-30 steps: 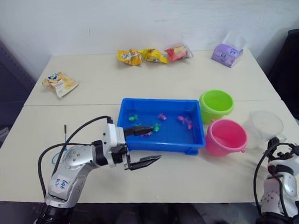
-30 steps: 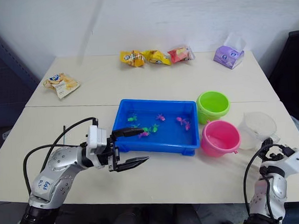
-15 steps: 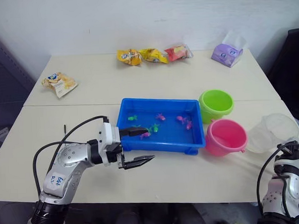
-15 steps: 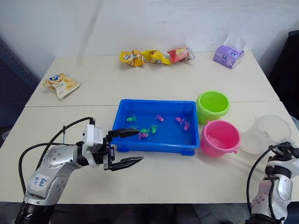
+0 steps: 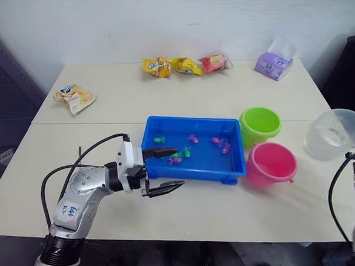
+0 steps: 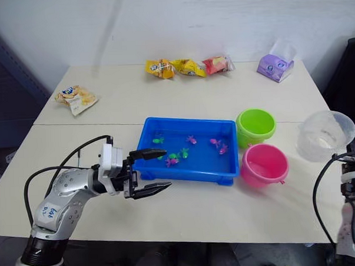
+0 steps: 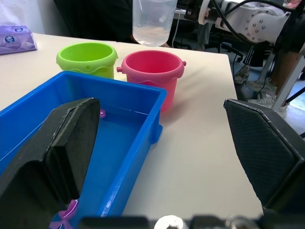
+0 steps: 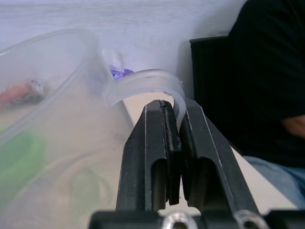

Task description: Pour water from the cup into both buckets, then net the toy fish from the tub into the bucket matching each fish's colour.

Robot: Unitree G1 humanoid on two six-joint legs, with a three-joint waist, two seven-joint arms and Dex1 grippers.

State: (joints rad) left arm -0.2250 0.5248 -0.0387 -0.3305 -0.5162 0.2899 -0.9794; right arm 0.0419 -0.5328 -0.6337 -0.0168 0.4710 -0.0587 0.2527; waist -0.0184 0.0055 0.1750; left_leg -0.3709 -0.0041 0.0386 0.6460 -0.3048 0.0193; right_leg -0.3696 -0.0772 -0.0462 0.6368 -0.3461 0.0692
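Right gripper clamped on upright cup, mouth upward.

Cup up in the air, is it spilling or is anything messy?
No spill shows. The cup hangs off the table, upright, its handle pinched in the right gripper. The pink bucket and green bucket stand upright beside the tub. Nothing looks messy.

- The tub is showing bright blue;
- the buckets are showing lime green and pink;
- the cup is looking clear;
- the toy fish are showing pink and green.
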